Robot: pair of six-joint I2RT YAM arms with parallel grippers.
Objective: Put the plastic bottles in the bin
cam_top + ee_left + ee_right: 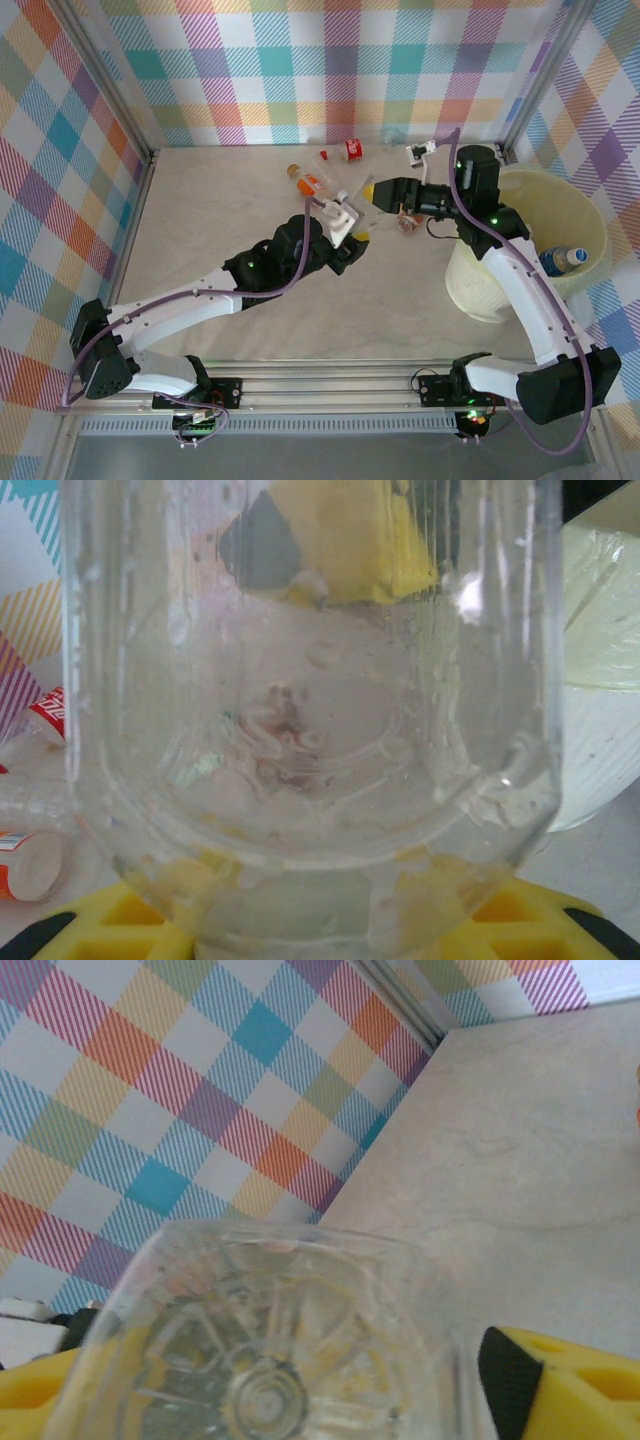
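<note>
Bottles lying loose on the bench (250, 300) round the grasp: an orange-labelled bottle (306, 182) and a red-labelled bottle (347, 150) toward the back wall, both flat, left of the two wrists and well apart from the bin (545, 195). Small amber crushed bottle (405, 225) on the bench just beside the right wrist, near the bin wall. Bin itself pale cream, at the right edge of the bench, with a blue-capped bottle (562, 258) lying inside; right forearm crossing its near rim in the overhead view.

Held off the surface over the middle of the bench: a clear bottle (310, 730), unlabelled. Left fingers (545, 925) closed tight on one end of it, yellow at either side. Right fingers (565, 1385) brought in from the bin side around the other end of the same clear bottle, one yellow finger on each flank; touching or a sliver apart, impossible to tell, so no firm word on their grip.

Left arm stretched diagonally from the near-left corner to the middle. Checked walls on the left, back and right, with metal posts in the back corners. Wide bare bench to the left and along the near edge; tight room only between the two wrists, the amber crushed bottle and the bin wall.
</note>
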